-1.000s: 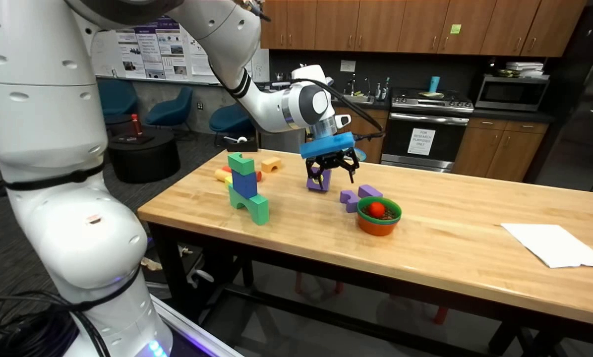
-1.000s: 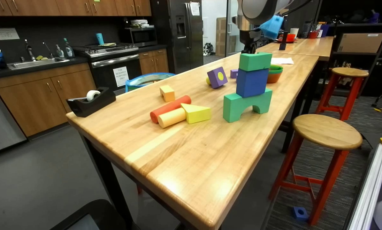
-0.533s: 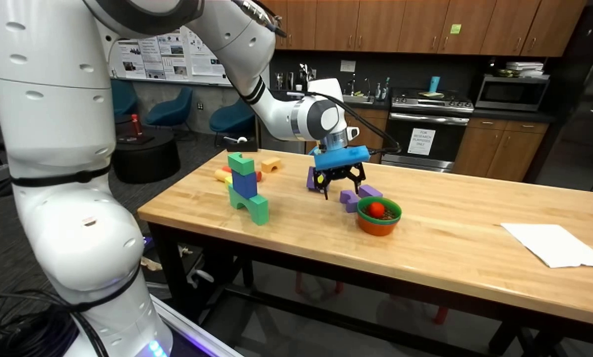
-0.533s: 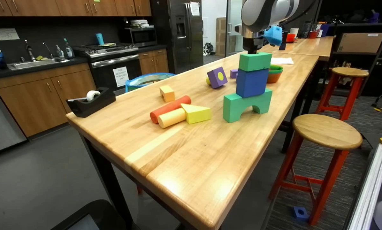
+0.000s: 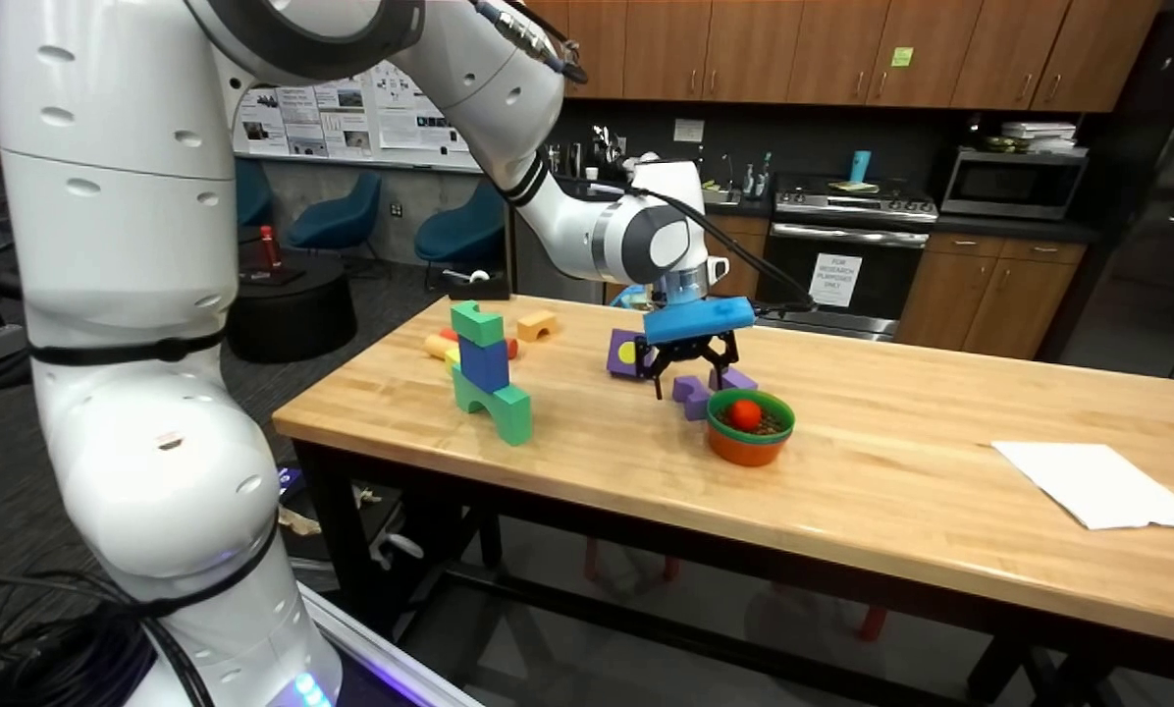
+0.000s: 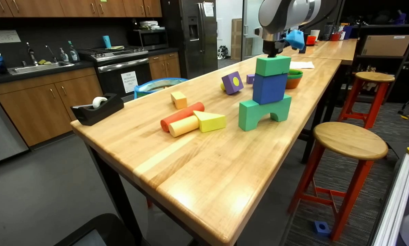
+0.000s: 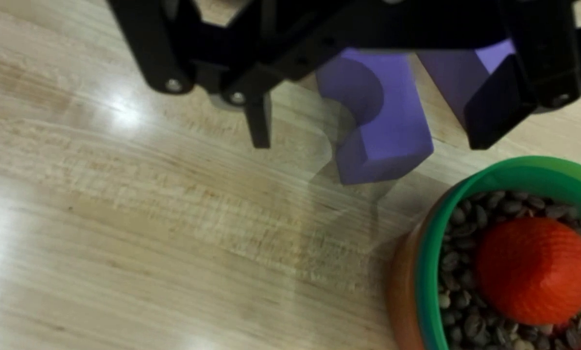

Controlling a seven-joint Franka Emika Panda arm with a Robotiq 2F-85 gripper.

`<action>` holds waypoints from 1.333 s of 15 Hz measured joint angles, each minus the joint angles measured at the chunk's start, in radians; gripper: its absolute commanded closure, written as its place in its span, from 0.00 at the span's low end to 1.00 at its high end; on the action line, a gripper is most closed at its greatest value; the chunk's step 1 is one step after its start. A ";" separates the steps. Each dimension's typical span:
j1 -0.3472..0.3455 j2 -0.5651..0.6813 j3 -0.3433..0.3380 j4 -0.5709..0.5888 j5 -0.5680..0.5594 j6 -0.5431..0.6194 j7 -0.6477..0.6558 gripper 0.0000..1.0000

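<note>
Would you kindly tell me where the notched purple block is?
In the wrist view, the notched purple block lies right of centre, framed by the open gripper, with the green bowl to its lower right.

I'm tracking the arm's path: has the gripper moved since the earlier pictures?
Yes: in an exterior view, the gripper has shifted toward the picture's right and downward, closer to the unmoved orange bowl.

- A purple arch block obstructs the space beneath the gripper; nested bowls stand just beside it.
- Room lies between this block and the three-block tower.
- Open tabletop separates bowls and white paper.
</note>
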 measured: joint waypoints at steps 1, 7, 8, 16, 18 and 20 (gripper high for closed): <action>-0.001 0.002 0.001 0.005 0.010 0.000 -0.007 0.00; -0.001 0.018 0.012 0.038 0.051 -0.008 -0.036 0.00; -0.001 0.020 0.012 0.041 0.051 -0.012 -0.036 0.00; 0.003 0.024 0.024 0.042 0.051 -0.010 -0.039 0.00; 0.003 0.024 0.034 0.042 0.051 -0.008 -0.043 0.00; 0.003 0.024 0.040 0.042 0.051 -0.008 -0.049 0.00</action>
